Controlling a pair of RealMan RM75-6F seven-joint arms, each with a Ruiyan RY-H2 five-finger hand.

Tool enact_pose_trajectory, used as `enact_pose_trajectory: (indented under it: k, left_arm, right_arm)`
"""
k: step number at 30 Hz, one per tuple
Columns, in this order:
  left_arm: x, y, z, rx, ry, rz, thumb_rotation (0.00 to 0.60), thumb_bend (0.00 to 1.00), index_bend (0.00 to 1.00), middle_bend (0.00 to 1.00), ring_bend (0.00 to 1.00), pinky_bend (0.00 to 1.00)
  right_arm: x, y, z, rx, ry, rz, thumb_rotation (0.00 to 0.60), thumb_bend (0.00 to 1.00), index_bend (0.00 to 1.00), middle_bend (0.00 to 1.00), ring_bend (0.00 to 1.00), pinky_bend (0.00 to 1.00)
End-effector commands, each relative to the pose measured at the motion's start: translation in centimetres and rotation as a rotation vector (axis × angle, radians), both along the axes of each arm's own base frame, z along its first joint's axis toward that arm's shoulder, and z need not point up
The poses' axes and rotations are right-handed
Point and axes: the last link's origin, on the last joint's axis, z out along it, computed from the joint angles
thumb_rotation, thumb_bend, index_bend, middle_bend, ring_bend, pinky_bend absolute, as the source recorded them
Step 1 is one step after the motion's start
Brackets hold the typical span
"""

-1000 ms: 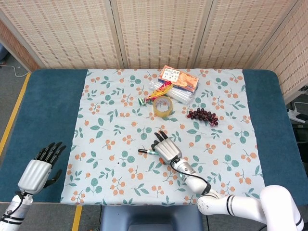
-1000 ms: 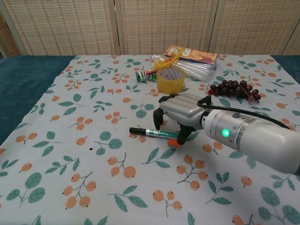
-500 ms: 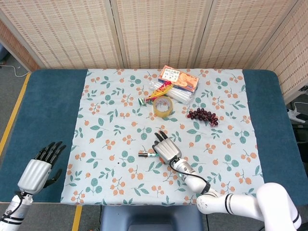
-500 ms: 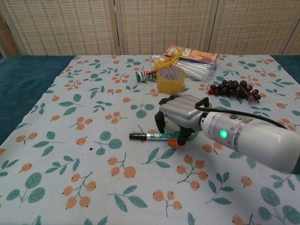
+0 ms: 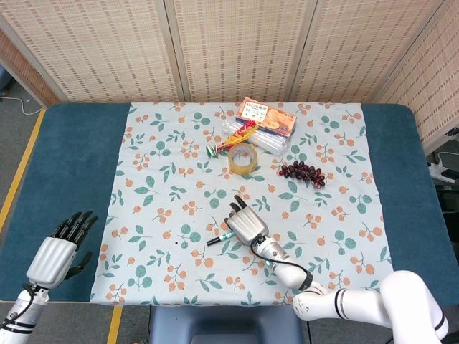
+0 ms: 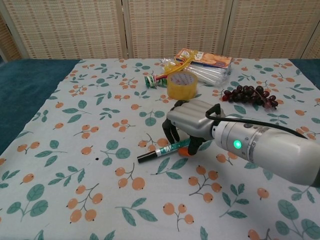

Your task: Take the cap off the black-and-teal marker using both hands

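Your right hand [image 6: 189,125] at frame centre grips the black-and-teal marker [image 6: 162,150], cap still on, tilted on the cloth; your left hand [image 5: 61,247], lower left, holds nothing, fingers apart.

Glossy tape roll [image 6: 180,85], matt cloth tablecloth [image 6: 100,200]

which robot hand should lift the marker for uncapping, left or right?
Right. The right robot hand is already curled over the black-and-teal marker mid-cloth, its fingers at the barrel. The left robot hand sits open at the table's near-left edge, off the floral cloth and far from the marker.
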Motion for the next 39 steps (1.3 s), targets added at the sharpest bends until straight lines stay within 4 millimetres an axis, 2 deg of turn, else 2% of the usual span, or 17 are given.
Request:
enact_pose_trajectory:
  k: [1,5,11,14,22,24,28,30,34,36,39]
  left_arm:
    - [0.0,0.0,0.1,0.002,-0.002,0.000,0.600,0.43,0.00,0.00,0.00,0.16]
    - [-0.1,0.0,0.2,0.003,-0.005,0.003,0.600,0.43,0.00,0.00,0.00,0.17]
    - [-0.1,0.0,0.3,0.004,-0.008,0.004,0.600,0.43,0.00,0.00,0.00,0.17]
    - [-0.1,0.0,0.3,0.003,-0.008,0.006,0.600,0.43,0.00,0.00,0.00,0.17]
    - [-0.1,0.0,0.2,0.006,0.004,-0.005,0.600,0.44,0.00,0.00,0.00,0.17]
    - [-0.2,-0.3,0.1,-0.003,0.027,-0.006,0.600,0.44,0.00,0.00,0.03,0.17]
    - [0.2,-0.5,0.2,0.004,0.016,-0.023,0.600,0.44,0.03,0.07,0.21,0.20]
    - [0.5,-0.3,-0.2,0.005,0.006,-0.039,0.600,0.44,0.04,0.10,0.26,0.23]
    - [1.8,0.1,-1.2,0.041,0.017,-0.109,0.600,0.44,0.14,0.18,0.29,0.20]
    - [3.2,0.5,-1.4,0.068,0.040,-0.162,0.600,0.44,0.16,0.22,0.32,0.21]
    - [5.8,1.1,-1.8,0.079,0.063,-0.221,0.600,0.44,0.19,0.25,0.35,0.27]
  right_arm:
    - [0.2,0.0,-0.1,-0.004,-0.001,0.008,0.600,0.30,0.69,0.51,0.20,0.01]
    - [0.2,0.1,-0.2,-0.001,0.000,0.015,0.600,0.31,0.77,0.58,0.26,0.02]
    - [0.5,0.5,-0.2,-0.050,-0.009,0.108,0.600,0.35,0.90,0.75,0.47,0.17]
    - [0.3,1.0,-0.2,-0.054,-0.047,0.136,0.600,0.37,0.97,0.80,0.52,0.19]
    - [-0.9,1.0,1.0,-0.088,-0.165,0.136,0.600,0.37,0.98,0.84,0.57,0.21]
    - [-1.4,1.1,1.7,-0.095,-0.211,0.105,0.600,0.37,0.98,0.84,0.57,0.21]
    - [-3.1,1.6,3.2,-0.140,-0.279,0.077,0.600,0.37,0.98,0.84,0.57,0.23]
    - [-4.1,1.9,3.9,-0.170,-0.330,0.047,0.600,0.37,0.98,0.84,0.57,0.24]
    - [-5.5,1.6,5.4,-0.180,-0.464,-0.069,0.600,0.37,0.98,0.84,0.57,0.24]
    - [-5.2,1.1,6.1,-0.175,-0.527,-0.096,0.600,0.37,0.98,0.84,0.57,0.25]
    - [-4.5,0.6,7.1,-0.174,-0.593,-0.087,0.600,0.37,0.98,0.84,0.57,0.25]
